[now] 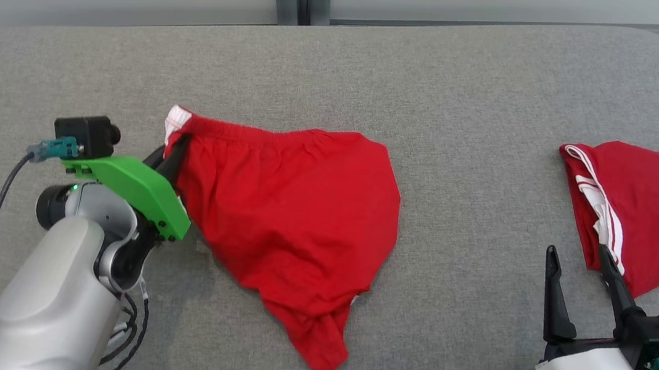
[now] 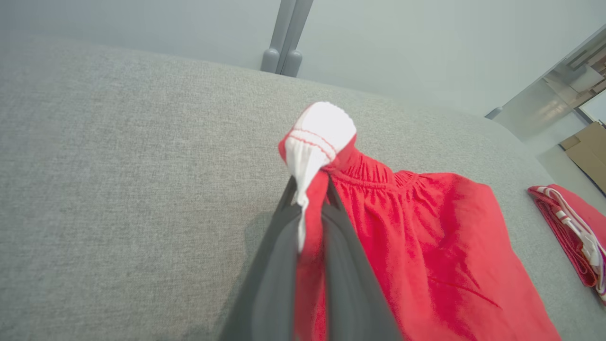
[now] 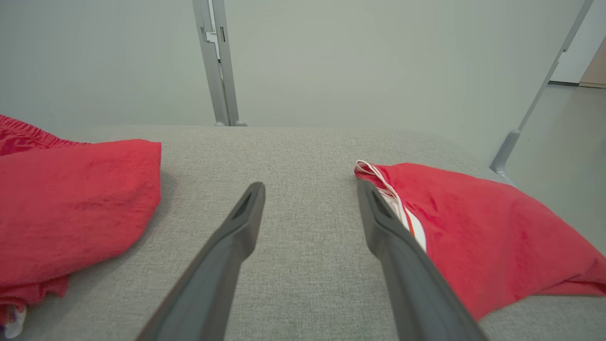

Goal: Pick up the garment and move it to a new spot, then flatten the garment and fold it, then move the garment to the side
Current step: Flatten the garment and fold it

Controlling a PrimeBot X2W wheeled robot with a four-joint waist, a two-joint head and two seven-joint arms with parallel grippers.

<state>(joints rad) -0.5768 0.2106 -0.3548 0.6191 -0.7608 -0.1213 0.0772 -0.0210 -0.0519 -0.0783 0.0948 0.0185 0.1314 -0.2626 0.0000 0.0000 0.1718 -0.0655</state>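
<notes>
My left gripper (image 2: pixel 310 189) sits nearest the lens in the left wrist view, pinched narrow on the white-lined waistband corner (image 2: pixel 322 128) of the red garment (image 1: pixel 288 217). The rest of the garment lies spread but rumpled on the middle of the grey cushion (image 1: pixel 440 86), and its lower hem is bunched into a twisted point near my side. My right gripper (image 1: pixel 576 253) is spread wide and holds nothing. It hangs just beside a second red garment (image 1: pixel 656 203), folded, with white stripes at its edge.

I have only a small bunch of one corner, so I think a quick pull could slide the cloth out of my fingers. Lifting from this single corner would likely let the garment hang in a rope and deepen the twist at the hem. Dragging it low over the coarse cushion might bunch it further. My right outer finger looks very close to the striped edge, and sweeping rightward could snag that pile and undo it
</notes>
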